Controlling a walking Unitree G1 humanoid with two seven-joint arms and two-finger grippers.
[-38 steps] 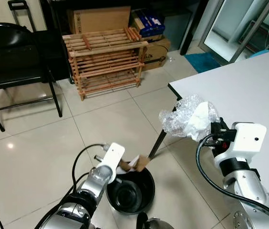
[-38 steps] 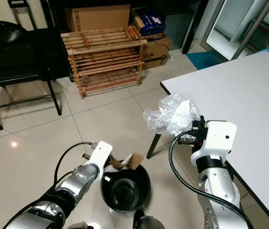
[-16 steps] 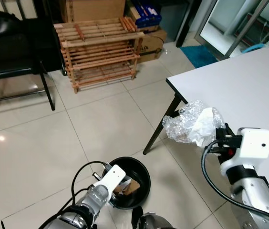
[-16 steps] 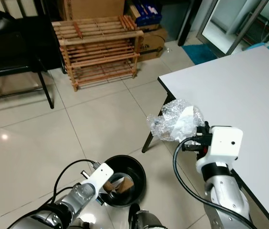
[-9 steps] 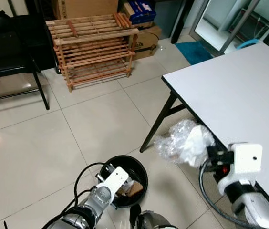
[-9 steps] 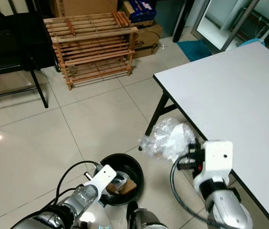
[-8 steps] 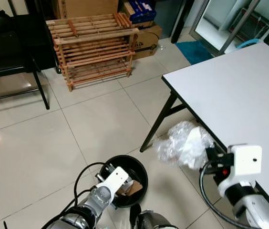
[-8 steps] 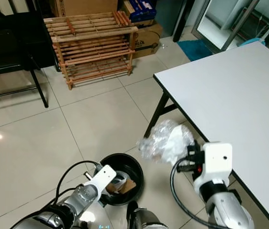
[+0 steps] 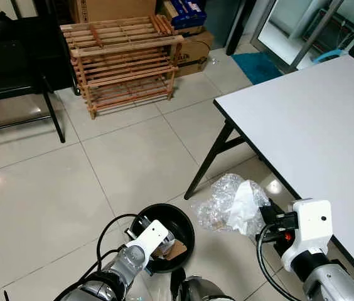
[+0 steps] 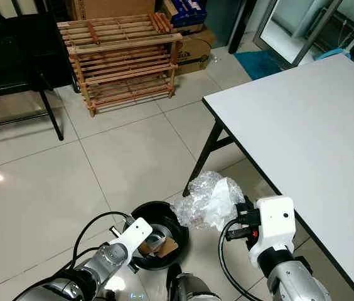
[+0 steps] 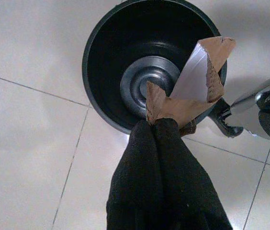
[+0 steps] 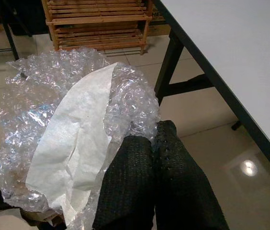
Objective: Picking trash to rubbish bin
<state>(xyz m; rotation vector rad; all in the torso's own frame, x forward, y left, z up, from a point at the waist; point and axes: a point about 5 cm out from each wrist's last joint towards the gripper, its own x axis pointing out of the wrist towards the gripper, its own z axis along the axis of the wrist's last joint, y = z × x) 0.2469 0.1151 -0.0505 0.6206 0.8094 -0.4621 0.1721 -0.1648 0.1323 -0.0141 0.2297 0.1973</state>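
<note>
A black round rubbish bin (image 9: 178, 221) stands on the tiled floor just in front of me. My left gripper (image 11: 151, 125) is shut on a folded piece of brown cardboard (image 11: 195, 79), held over the bin's mouth (image 11: 111, 57). The cardboard (image 9: 175, 251) sits inside the rim in the left eye view. My right gripper (image 12: 147, 133) is shut on a bundle of clear bubble wrap (image 12: 44, 91) with white paper (image 12: 70, 143) in it. That bundle (image 9: 227, 204) hangs at about table height, to the right of the bin and well above its rim.
A white table (image 9: 309, 119) with a black leg (image 9: 209, 160) stands at the right, close to my right arm. A wooden rack (image 9: 123, 59), cardboard boxes (image 9: 193, 59) and a black chair (image 9: 7, 69) line the far side. A teal mat (image 9: 255, 66) lies beyond the table.
My right gripper has come down and leftward a little with the bubble wrap, still at about table height. The left gripper's cardboard has gone from above the rim to inside it.
</note>
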